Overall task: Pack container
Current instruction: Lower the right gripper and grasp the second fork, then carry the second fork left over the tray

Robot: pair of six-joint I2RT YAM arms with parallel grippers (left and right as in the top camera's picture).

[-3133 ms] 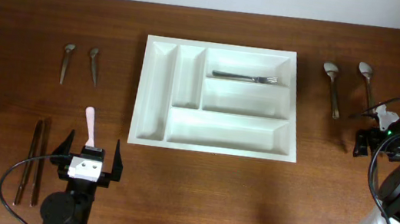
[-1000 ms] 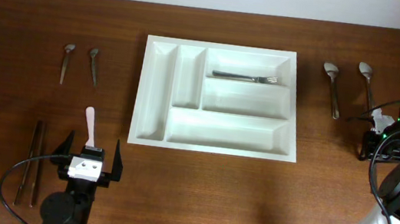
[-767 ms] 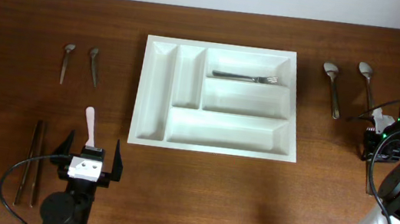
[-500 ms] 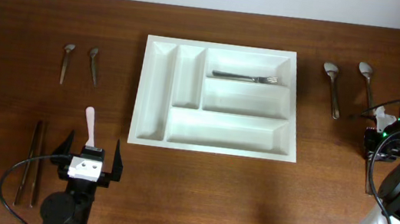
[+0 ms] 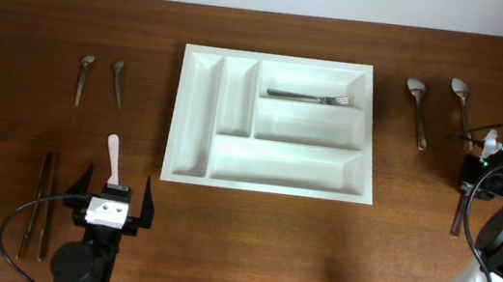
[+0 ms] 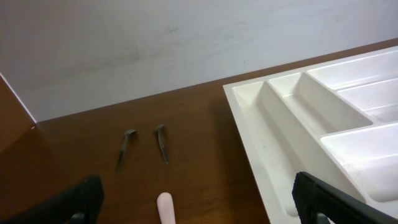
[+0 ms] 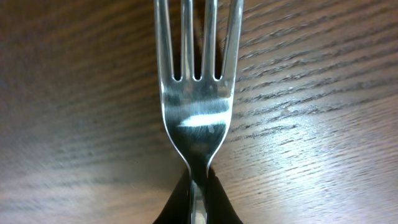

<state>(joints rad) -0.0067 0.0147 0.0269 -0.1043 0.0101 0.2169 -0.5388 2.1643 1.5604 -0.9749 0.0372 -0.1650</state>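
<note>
Well apart: container (image 5: 268,164), right end effector (image 5: 470,178)

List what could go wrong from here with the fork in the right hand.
1. The right hand is shut on the silver metal fork at its thin neck, just below the tines. Held that far off-centre, it may swing or slip when lifted.
2. Two silver metal spoons lie between it and the white plastic cutlery tray. A low carry could knock them.
3. Another silver fork already lies in the tray's top long compartment. A tilted release might land across a divider.
</note>
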